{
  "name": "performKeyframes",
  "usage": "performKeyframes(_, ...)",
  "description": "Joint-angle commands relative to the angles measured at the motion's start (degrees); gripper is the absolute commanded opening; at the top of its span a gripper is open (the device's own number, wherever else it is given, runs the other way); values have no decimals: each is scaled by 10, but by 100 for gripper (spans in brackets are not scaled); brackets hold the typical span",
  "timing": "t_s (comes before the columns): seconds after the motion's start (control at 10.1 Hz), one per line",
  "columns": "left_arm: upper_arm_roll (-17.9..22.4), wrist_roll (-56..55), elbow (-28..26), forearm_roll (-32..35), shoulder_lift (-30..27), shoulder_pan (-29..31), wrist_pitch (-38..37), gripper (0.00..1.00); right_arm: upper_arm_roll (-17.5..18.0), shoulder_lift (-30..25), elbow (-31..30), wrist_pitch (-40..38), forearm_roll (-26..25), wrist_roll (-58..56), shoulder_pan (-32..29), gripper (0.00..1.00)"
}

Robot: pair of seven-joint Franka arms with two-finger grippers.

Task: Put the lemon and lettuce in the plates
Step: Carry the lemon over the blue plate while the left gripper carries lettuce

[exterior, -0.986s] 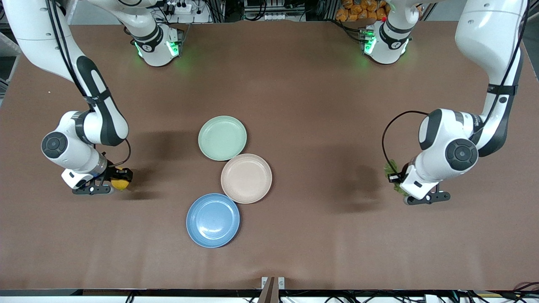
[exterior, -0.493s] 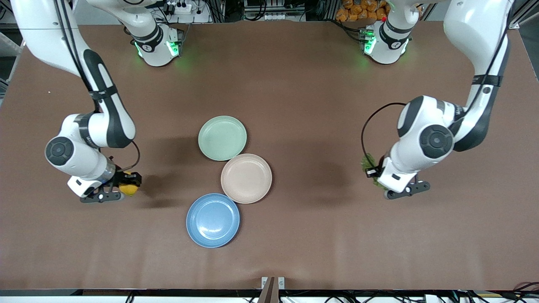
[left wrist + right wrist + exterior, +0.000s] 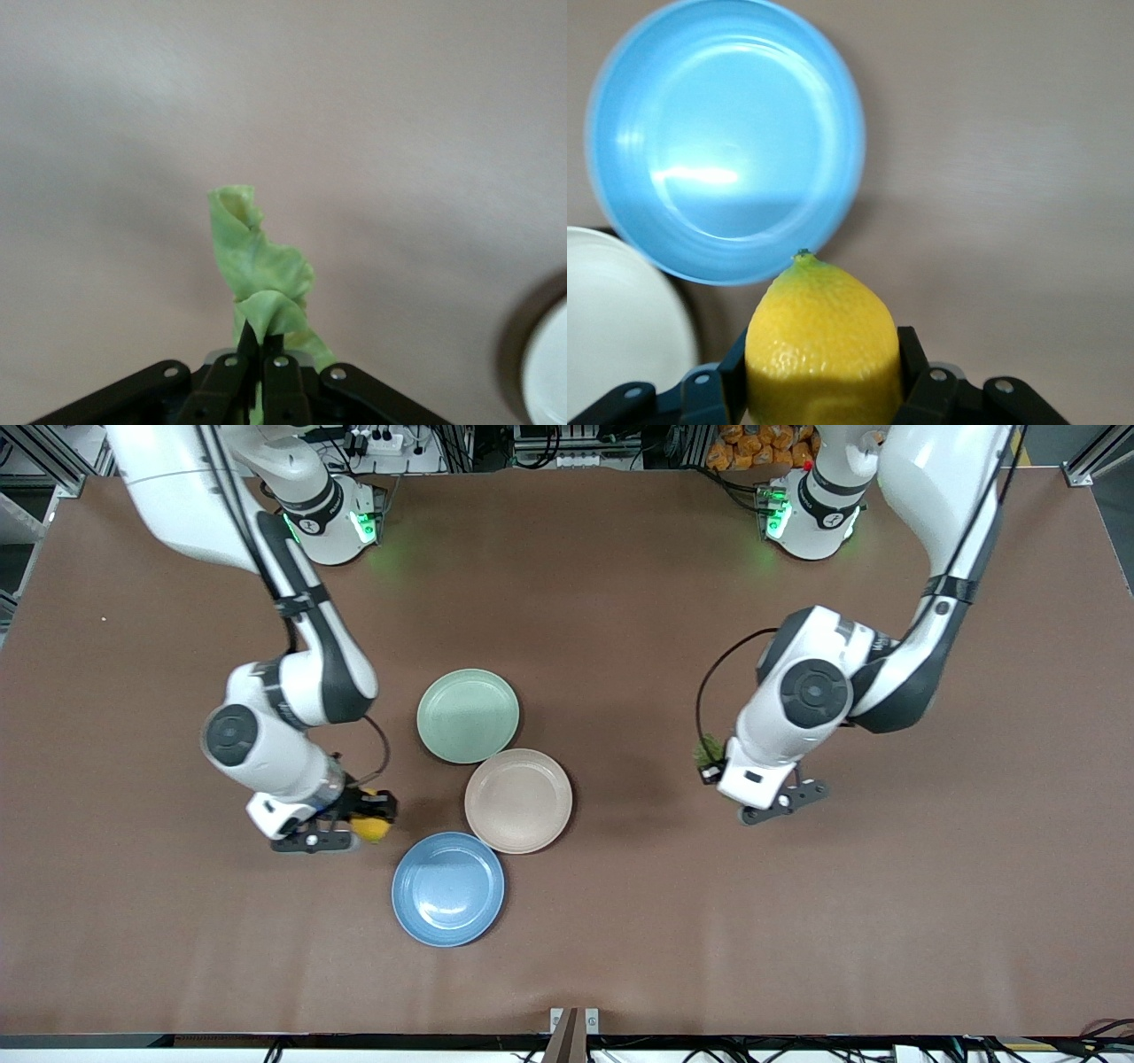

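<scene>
My right gripper (image 3: 370, 824) is shut on the yellow lemon (image 3: 373, 829), held above the table beside the blue plate (image 3: 448, 888). In the right wrist view the lemon (image 3: 822, 341) sits between the fingers with the blue plate (image 3: 726, 142) just ahead. My left gripper (image 3: 716, 766) is shut on the green lettuce (image 3: 707, 750), held above bare table toward the left arm's end from the beige-pink plate (image 3: 518, 801). In the left wrist view the lettuce (image 3: 261, 270) sticks out from the closed fingers.
A pale green plate (image 3: 468, 716) lies next to the beige-pink plate, farther from the front camera. The three plates touch in a cluster at the table's middle. A pale plate rim (image 3: 545, 372) shows at the edge of the left wrist view.
Both arms have moved toward the plates at the table's middle, the right with the lemon, the left with the lettuce. Both grippers have stayed shut on their loads.
</scene>
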Motion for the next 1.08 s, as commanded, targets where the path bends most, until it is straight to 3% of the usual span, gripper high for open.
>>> performKeyframes(0.0,2,-38,49,-8,33,-34,-5,0,-23,79,100,-2,16,60,47,6)
performKeyframes(0.3,2,-66,110,-8,95,-81,26,0,-25,121,139,45,17,65,63,8)
performKeyframes(0.59,2,-119,111,-7,107,-108,101,0,-31,164,154,121,16,64,74,10)
performKeyframes(0.69,7,-151,111,-6,115,-120,135,0,-40,177,166,123,16,63,81,13)
performKeyframes(0.89,9,-174,111,-5,127,-135,173,0,-46,192,170,148,16,63,85,29)
performKeyframes(0.99,9,-188,111,-6,134,-142,193,0,-46,192,170,149,15,58,86,99)
